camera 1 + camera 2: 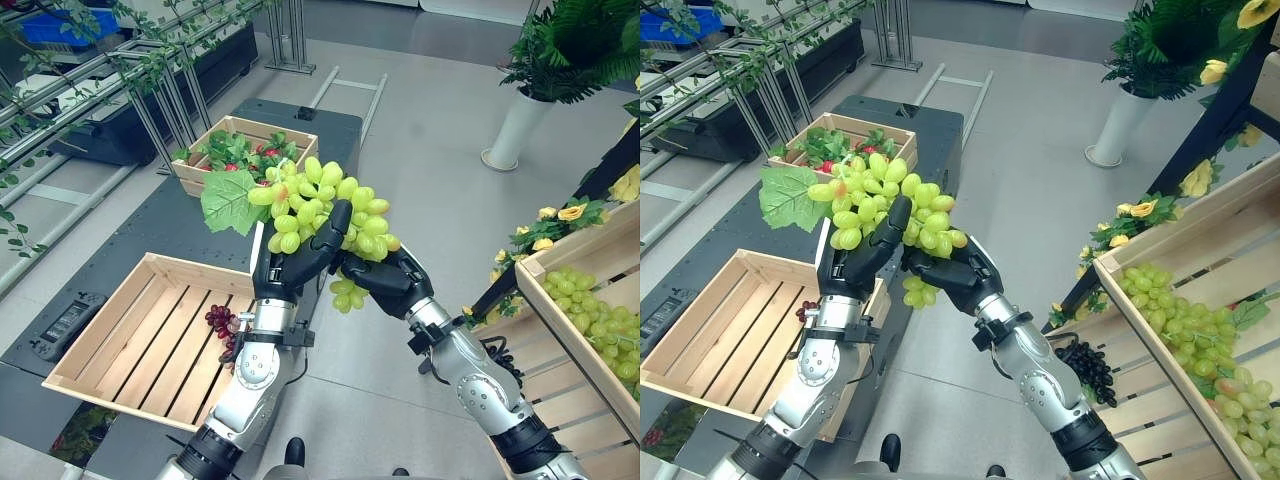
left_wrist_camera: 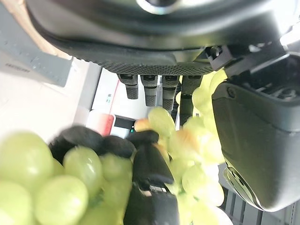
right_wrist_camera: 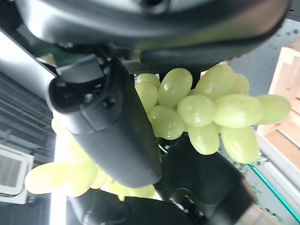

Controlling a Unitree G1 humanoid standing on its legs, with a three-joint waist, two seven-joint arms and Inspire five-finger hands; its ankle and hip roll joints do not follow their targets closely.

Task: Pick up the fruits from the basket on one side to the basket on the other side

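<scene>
A bunch of green grapes point(image 1: 322, 205) with a broad leaf point(image 1: 228, 200) hangs in the air between two crates, held from both sides. My left hand point(image 1: 290, 268) reaches up from below, its fingers point(image 2: 150, 89) and thumb closed on the bunch's left side. On the lower right part, my right hand point(image 1: 390, 285) has its thumb point(image 3: 108, 126) and fingers curled round the grapes point(image 3: 201, 110). A wooden crate point(image 1: 100, 335) at the left holds a small dark grape bunch point(image 1: 219, 320). The tilted crate point(image 1: 560, 300) on the right holds several green grape bunches point(image 1: 592, 320).
A farther crate point(image 1: 215, 127) of red fruit and leaves sits on the black platform point(image 1: 170, 235). A dark grape bunch point(image 1: 1090, 367) lies on the lower shelf at right. Yellow flowers point(image 1: 562, 213) and a potted plant in a white vase point(image 1: 518, 128) stand to the right.
</scene>
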